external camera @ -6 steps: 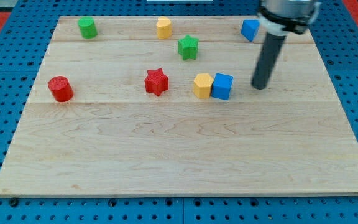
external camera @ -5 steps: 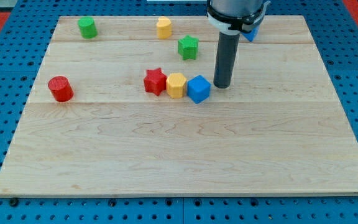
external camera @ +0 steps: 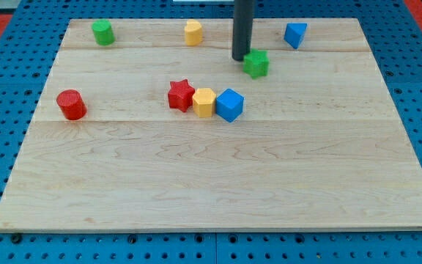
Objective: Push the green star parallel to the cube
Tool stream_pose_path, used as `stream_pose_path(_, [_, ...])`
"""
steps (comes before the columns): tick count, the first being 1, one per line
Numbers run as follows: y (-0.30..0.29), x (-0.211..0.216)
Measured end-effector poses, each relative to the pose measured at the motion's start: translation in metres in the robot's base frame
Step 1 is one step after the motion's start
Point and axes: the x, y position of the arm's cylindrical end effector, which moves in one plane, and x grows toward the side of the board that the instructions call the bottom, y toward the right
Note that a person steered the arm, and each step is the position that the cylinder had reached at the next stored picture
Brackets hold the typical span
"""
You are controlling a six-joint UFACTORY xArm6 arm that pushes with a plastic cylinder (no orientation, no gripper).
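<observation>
The green star [external camera: 256,64] lies on the wooden board right of centre near the view's top. My tip [external camera: 240,58] stands just at its left side, touching or nearly touching it. The blue cube [external camera: 229,105] sits lower, near the board's middle, with a yellow block [external camera: 204,102] against its left side and the red star [external camera: 182,96] against the yellow block's left. The green star is above and slightly right of the cube.
A green cylinder [external camera: 102,32] sits at the top left, a yellow block [external camera: 193,33] at top centre, a blue block [external camera: 294,34] at the top right, a red cylinder [external camera: 71,105] at the left. The board [external camera: 211,183] rests on blue pegboard.
My tip first pushed the blue cube and yellow block left against the red star, then moved up and left of the green star. The green star has shifted right and slightly down.
</observation>
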Motion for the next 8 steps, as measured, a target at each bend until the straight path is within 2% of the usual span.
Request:
stream_pose_path(1, [0.059, 0.044])
stream_pose_path(2, [0.026, 0.001])
stream_pose_path(3, [0.06, -0.02])
stream_pose_path(4, [0.119, 0.028])
stream_pose_path(5, [0.124, 0.086])
stream_pose_path(6, [0.126, 0.069])
stream_pose_path(8, [0.059, 0.053])
